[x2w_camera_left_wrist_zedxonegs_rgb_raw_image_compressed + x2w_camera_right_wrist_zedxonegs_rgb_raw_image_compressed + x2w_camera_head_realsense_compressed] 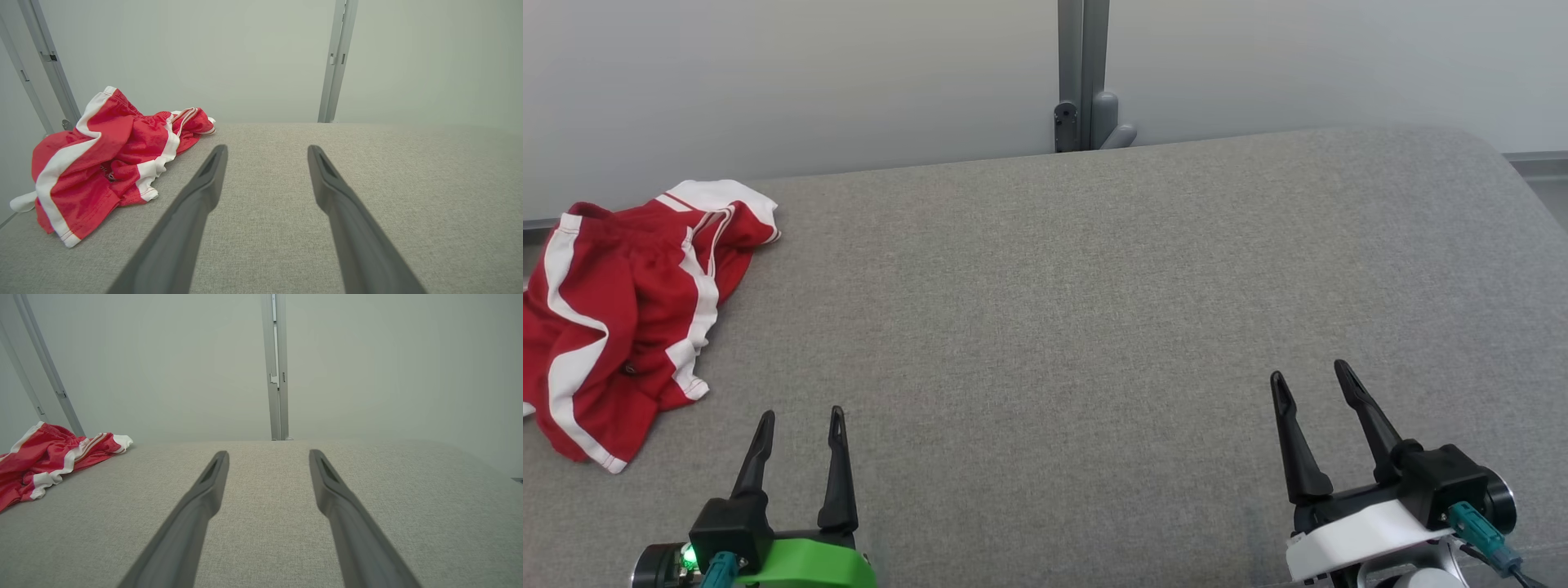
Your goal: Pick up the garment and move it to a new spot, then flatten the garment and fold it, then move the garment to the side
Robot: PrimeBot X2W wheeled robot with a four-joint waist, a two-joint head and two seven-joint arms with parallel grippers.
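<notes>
Looking down from the head view, you have the garment (621,310), red shorts with white stripes, lying crumpled at the far left of the grey bench (1054,327), part of it running off that view's left edge; your left gripper (801,413) sits at the lower left, just right of the garment and not touching it, fingers spread and empty; your right gripper (1310,371) sits at the lower right, well apart from the garment, its fingers likewise spread with nothing between them; a grey post (1083,73) stands against the pale wall (768,82) behind the bench's far edge.

Along the left wrist view, both dark fingers reach out over bare fabric, parted; the garment lies in a heap ahead and to their left, near the left finger's tip but apart from it.

Along the right wrist view, the fingers stand parted over bare bench too; the garment shows low at the left edge, far from them.
</notes>
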